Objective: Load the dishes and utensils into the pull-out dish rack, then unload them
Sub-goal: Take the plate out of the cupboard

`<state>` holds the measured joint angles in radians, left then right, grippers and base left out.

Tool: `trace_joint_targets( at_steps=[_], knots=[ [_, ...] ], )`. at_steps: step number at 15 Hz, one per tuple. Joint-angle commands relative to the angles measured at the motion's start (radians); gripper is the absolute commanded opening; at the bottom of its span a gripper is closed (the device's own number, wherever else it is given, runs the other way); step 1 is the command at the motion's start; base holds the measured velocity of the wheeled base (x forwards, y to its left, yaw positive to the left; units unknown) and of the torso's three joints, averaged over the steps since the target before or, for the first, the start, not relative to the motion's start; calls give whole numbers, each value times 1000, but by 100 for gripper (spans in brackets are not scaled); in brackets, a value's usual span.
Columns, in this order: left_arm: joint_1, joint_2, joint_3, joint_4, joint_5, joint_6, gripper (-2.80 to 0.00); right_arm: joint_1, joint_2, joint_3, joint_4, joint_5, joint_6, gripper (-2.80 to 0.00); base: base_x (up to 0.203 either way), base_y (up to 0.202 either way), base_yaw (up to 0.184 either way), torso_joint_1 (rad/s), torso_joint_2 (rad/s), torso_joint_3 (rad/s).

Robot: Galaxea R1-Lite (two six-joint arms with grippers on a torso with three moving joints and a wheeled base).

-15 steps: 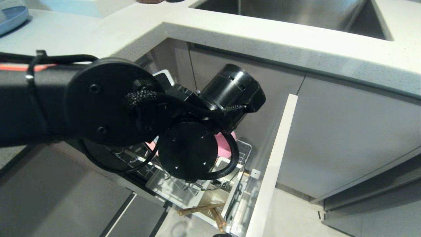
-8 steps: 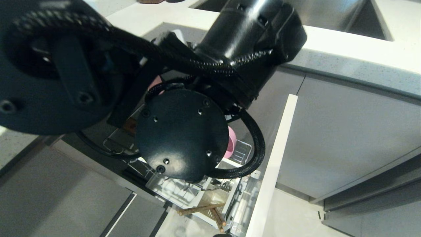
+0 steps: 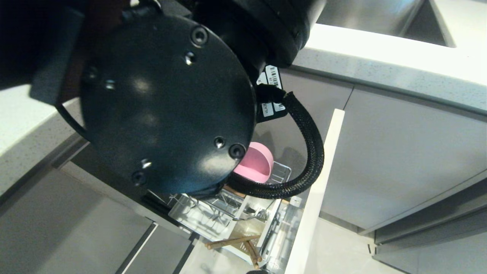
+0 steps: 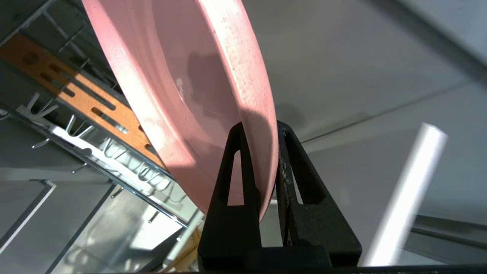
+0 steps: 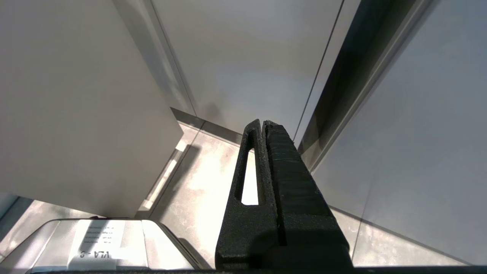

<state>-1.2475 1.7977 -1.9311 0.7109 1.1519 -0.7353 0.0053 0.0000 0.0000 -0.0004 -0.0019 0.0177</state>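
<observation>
Left hand [image 4: 262, 131] fills the lower middle of the left wrist view, its two black fingers [image 4: 232, 167] clamped on the rim of the pink plate [image 4: 182, 87], one finger on each face. That plate stands on edge, rising toward the upper left of the frame, above the slotted wooden board [image 4: 87, 102] and the chrome prongs of the dish rack [image 4: 110, 152].

Across the head view, the left arm's black joint covers the upper left and centre, hiding the hand. Below it at centre the pink bowl [image 3: 255, 161] sits in the pulled-out dish rack [image 3: 281, 173]; the chopsticks [image 3: 233, 241] lie crossed at the lower centre, and the white counter [image 3: 380, 57] runs along the top right.

At the lower middle of the right wrist view, the right hand [image 5: 263, 123] has its fingers pressed together on nothing, with grey cabinet fronts behind.
</observation>
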Motion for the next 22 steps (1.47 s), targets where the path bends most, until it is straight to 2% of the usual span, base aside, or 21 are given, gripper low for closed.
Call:
trace_joint_targets(
  at_steps=[1, 5, 7, 8, 9, 11, 12, 14, 17, 18, 19, 22],
  knots=[
    [-54, -30, 0, 3, 23, -4, -280, 1, 0, 2, 0, 0, 0, -280, 0, 0, 0, 0, 0, 0],
    [-72, -76, -3, 4, 30, 24, -280, 1, 0, 2, 0, 0, 0, -280, 0, 0, 0, 0, 0, 0],
    [-71, -103, -3, 3, 25, 82, -280, 1, 0, 2, 0, 0, 0, -280, 0, 0, 0, 0, 0, 0],
    [-71, -124, -3, 2, -7, 128, -280, 1, 0, 2, 0, 0, -1, -280, 0, 0, 0, 0, 0, 0],
    [-70, -141, -3, 2, -75, 171, -280, 1, 0, 2, 0, 0, 0, -280, 0, 0, 0, 0, 0, 0],
    [-47, -180, -3, -8, -205, 291, -280, 1, 0, 2, -1, 0, -1, -280, 0, 0, 0, 0, 0, 0],
    [-26, -196, -3, -47, -236, 359, -280, 1, 0, 2, -1, 0, 0, -280, 0, 0, 0, 0, 0, 0],
    [-1, -225, -2, -152, -274, 514, -280, 1, 0, 2, -1, 0, 0, -280, 0, 0, 0, 0, 0, 0],
    [12, -255, -1, -418, -285, 814, -280, 1, 0, 2, -1, 0, -1, -280, 0, 0, 0, 0, 0, 0],
    [13, -261, 0, -501, -283, 890, -280, 1, 0, 2, -1, 0, -1, -280, 0, 0, 0, 0, 0, 0],
    [14, -265, 0, -535, -277, 918, -280, 1, 0, 2, -1, 0, 0, -280, 0, 0, 0, 0, 0, 0],
    [42, -262, -1, -546, -280, 926, -280, 1, 0, 2, -1, 0, -1, -280, 0, 0, 0, 0, 0, 0]
  ],
)
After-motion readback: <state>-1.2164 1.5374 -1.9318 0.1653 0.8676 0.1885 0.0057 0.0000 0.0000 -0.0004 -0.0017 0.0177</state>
